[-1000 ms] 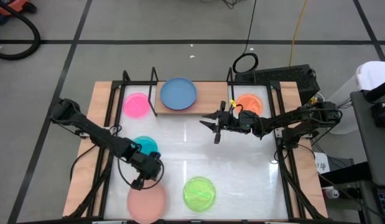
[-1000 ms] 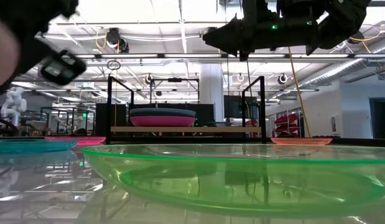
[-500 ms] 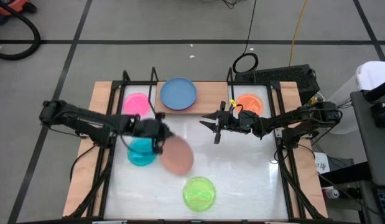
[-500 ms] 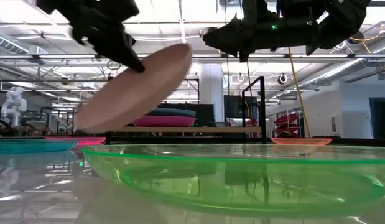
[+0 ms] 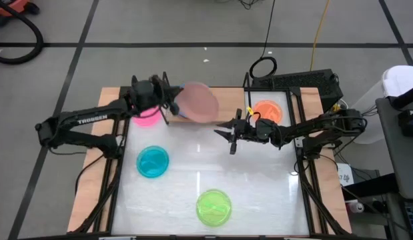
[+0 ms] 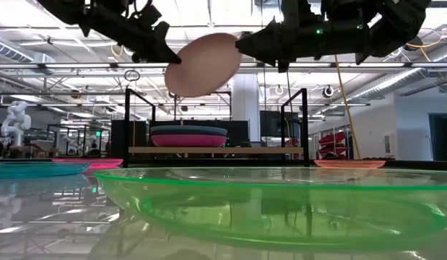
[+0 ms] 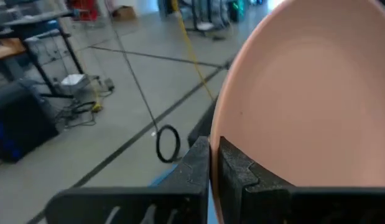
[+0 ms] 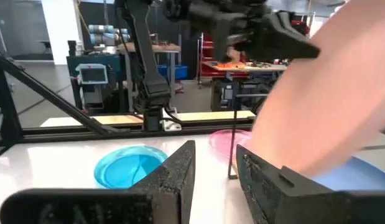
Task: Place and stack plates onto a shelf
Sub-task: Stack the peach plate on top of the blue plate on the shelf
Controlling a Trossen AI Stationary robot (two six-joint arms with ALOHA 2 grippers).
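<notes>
A salmon-pink plate (image 5: 199, 104) hangs tilted in the air above the shelf (image 5: 227, 101), with my left gripper (image 5: 173, 105) shut on it. In the low view the plate (image 6: 203, 63) is high over the stack of a blue plate on a magenta one (image 6: 188, 135) that rests on the shelf board (image 6: 216, 150). My right gripper (image 5: 227, 139) waits open in the air over the table's middle, right of the plate, with nothing between its fingers. My left gripper pinches the salmon-pink plate's rim (image 7: 218, 127) between its two fingers (image 7: 197, 163), on the plate's left edge. The fingers come nearly level from the table's left side. The plate is lifted clear and tilted, its far side from the fingers lower.
A hot pink plate (image 5: 146, 113) lies at the far left and an orange plate (image 5: 267, 110) at the far right. On the white tabletop lie a teal plate (image 5: 153, 162) and a lime green plate (image 5: 213, 207). Black wire uprights (image 6: 304, 123) stand at the shelf's ends.
My left gripper has swung from the table's near left corner up and toward the far edge, turning from pointing down to nearly level. The salmon-pink plate has come off the table with it and now hangs tilted above the shelf.
</notes>
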